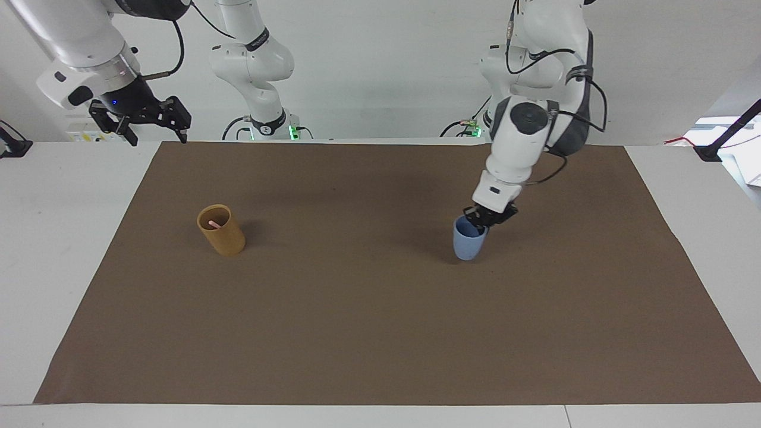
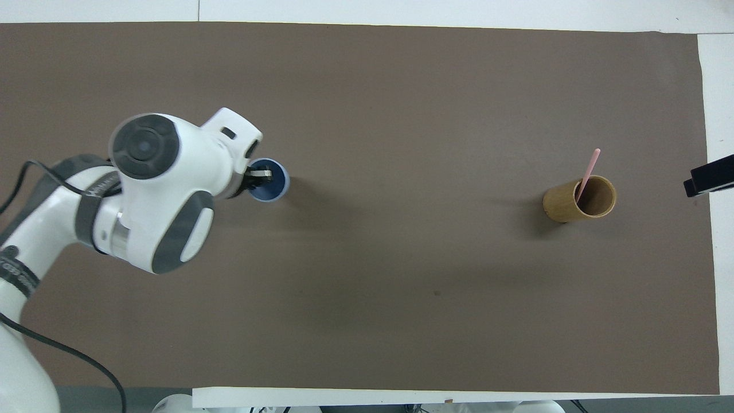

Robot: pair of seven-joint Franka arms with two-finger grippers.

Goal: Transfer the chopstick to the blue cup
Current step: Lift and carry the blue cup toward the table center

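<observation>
The left gripper [image 1: 483, 221] is pinched on the rim of the blue cup [image 1: 469, 241], one finger inside the mouth and one outside, on the side of the rim toward the left arm's end of the table; whether the cup's base rests on the brown paper mat [image 1: 380, 333] or hangs just above it cannot be told. The cup stands upright, somewhat toward the left arm's end of the mat. It is a small, matte, light-blue vessel without a handle, tapering to a rounded base, its inside a darker blue in the overhead view. The chopstick [image 2: 587, 175], a thin, pale-pink stick with a rounded end, stands tilted in the tan-yellow cup [image 1: 222, 230], its upper part leaning out over the rim; that cup is a taller, straight-walled cylinder with a thick rim and a smooth, dull surface, well apart from the blue cup toward the right arm's end of the mat. The right gripper [image 1: 153, 126] waits with its black fingers spread, raised near the middle of the mat's edge at its own end, empty. The mat is flat, plain and slightly fibrous, covering most of the white table [image 1: 53, 249].
</observation>
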